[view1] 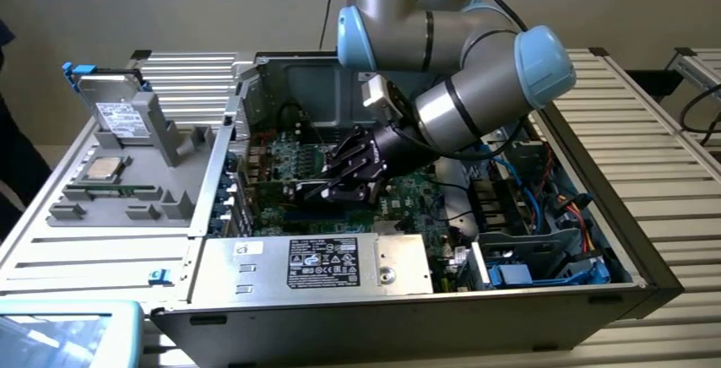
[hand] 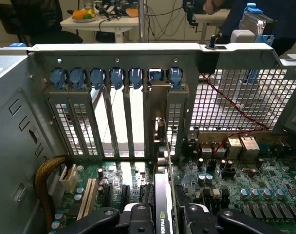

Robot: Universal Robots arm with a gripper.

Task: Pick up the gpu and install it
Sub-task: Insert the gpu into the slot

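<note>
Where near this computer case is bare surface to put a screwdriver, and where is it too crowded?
Free: the ribbed table at the exterior view's right of the case, and the ribbed strip bordered by the grey holder and the power supply. Crowded: inside the case, where the tool grips the gpu over the motherboard.

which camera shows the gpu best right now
The wrist view: the gpu stands edge-on, held in the claw over the motherboard, its metal bracket at the rear slots. In the exterior view the claw covers most of it.
</note>
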